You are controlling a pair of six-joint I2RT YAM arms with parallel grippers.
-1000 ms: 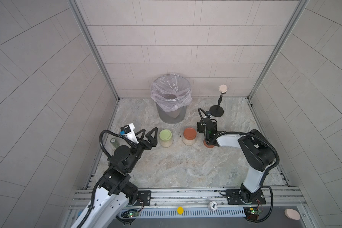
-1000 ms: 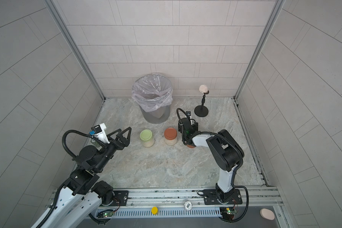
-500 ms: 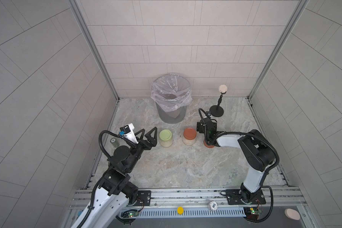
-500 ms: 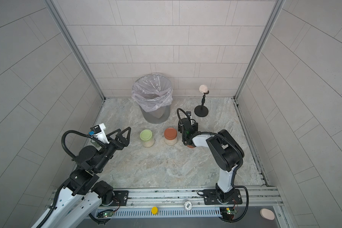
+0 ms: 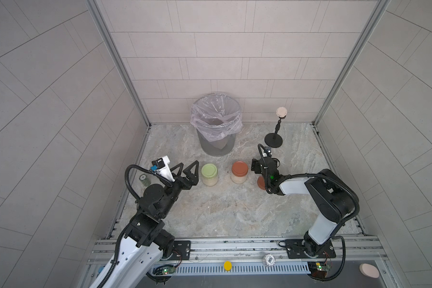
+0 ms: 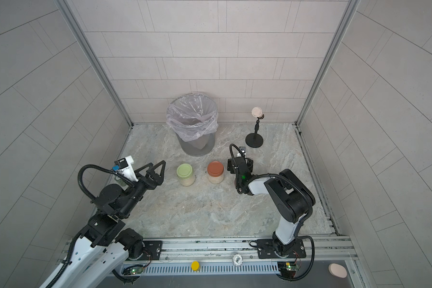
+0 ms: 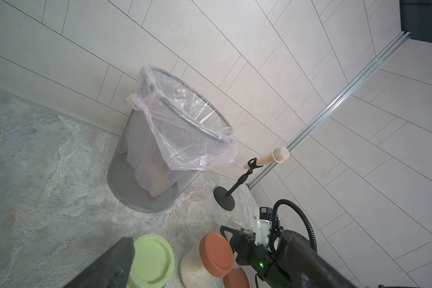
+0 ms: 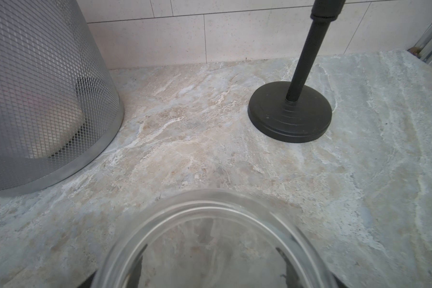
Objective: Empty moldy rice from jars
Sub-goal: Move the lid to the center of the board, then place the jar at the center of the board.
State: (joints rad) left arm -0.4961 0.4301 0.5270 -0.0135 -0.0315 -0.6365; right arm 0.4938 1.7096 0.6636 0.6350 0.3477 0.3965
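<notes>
Two jars stand side by side mid-table in both top views: one with a pale green lid [image 5: 209,171], one with a rust-red lid [image 5: 239,169]. Both hold moldy rice [image 5: 238,179], pale beige through the glass. My left gripper [image 5: 188,168] is open just left of the green-lidded jar [image 7: 151,261], touching nothing. My right gripper [image 5: 259,166] is shut on a third jar [image 8: 210,219], lidless and empty, low at the table right of the red-lidded jar [image 7: 216,254]. Its dark fingers [image 8: 135,264] show through the glass. A loose rust-red lid [image 5: 261,182] lies under the right wrist.
A grey mesh bin [image 5: 216,147] with a clear liner stands at the back wall behind the jars. A microphone on a black round-based stand [image 5: 273,142] is right of it. A small dark green can [image 5: 144,180] sits by the left wall behind my left arm.
</notes>
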